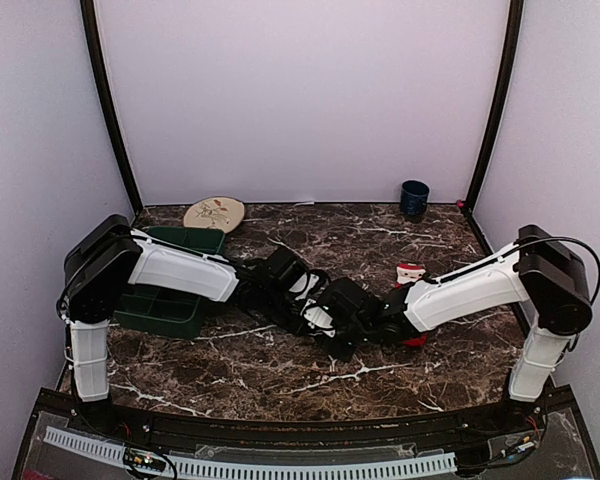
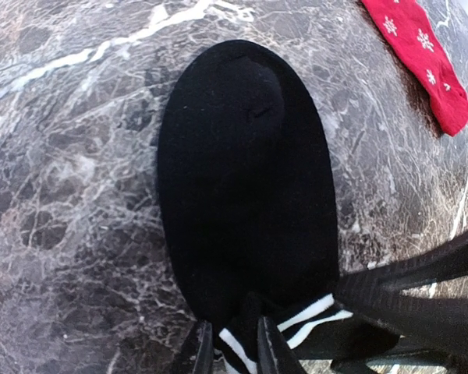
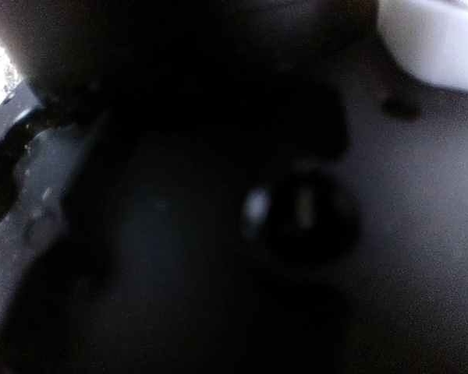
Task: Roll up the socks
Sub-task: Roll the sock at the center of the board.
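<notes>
A dark marble table (image 1: 280, 375) is seen, closed in by pale walls (image 1: 300, 100) at the back and sides. The left arm (image 1: 180, 268) and the right arm (image 1: 470, 288) are reached in from their own sides, and their wrists are brought close together low over the table's middle. A green bin (image 1: 170, 312) with compartments is set on the left of the table and is partly covered by the left arm. A round plate (image 1: 214, 213) is laid near the back edge, just behind the bin.

The black sock (image 2: 246, 179) is laid flat on the marble at the table's middle. In the top view it is hidden under the wrists. In the left wrist view its toe is pointed away from the camera, and its white-striped cuff (image 2: 312, 315) is bunched at the near end. The red sock (image 2: 421, 54), dotted with white snowflakes, is spread flat to the right of the black one, with bare marble between them. A blue cup (image 1: 414, 198) is stood in the back right corner. The red sock's Santa-face end (image 1: 410, 272) is seen just behind the right forearm.

The left gripper (image 2: 235, 343) is clamped on the cuff, with striped fabric pinched between its fingers. The right gripper (image 1: 325, 322) is held just beside it. Its own camera view is dark and blurred, so whether its jaws are apart or together cannot be told.
</notes>
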Available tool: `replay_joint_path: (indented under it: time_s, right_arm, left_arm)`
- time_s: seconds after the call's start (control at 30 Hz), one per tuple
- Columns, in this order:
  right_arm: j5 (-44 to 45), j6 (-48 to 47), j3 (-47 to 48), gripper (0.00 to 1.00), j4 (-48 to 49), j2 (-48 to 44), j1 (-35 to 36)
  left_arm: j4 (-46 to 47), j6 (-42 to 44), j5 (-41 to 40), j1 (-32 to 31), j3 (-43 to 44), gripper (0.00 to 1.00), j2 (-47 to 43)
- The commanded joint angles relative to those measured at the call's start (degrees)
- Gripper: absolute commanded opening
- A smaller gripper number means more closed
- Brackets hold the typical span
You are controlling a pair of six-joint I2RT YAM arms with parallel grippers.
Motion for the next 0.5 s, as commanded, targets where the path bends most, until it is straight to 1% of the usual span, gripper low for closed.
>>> replay_joint_path:
  time_s: [0.0, 0.1, 0.3, 0.37, 0.47]
  right_arm:
    - [-0.3, 2.0, 1.6, 0.36, -0.4, 3.5, -1.7]
    - [-0.6, 2.7, 1.8, 0.31, -0.8, 4.1, -2.0]
    - [-1.8, 4.3, 2.2, 0.14, -1.3, 4.9, -2.5]
    - [-2.0, 4.9, 2.0, 0.11, -1.3, 4.8, -2.5]
    - [-2.5, 5.6, 1.6, 0.09, -1.4, 4.5, -2.7]
  left_arm:
    - [-4.9, 0.0, 1.2, -1.6, 0.1, 0.23, 1.6]
    - [-5.1, -0.2, 1.1, -1.6, 0.1, 0.23, 1.7]
    - [-5.7, -1.4, 0.1, -1.5, -0.1, 0.23, 1.7]
    - [-6.2, -2.1, -0.8, -1.4, -0.2, 0.24, 1.7]
    - [-6.9, -3.5, -2.2, -1.2, -0.7, 0.27, 1.4]
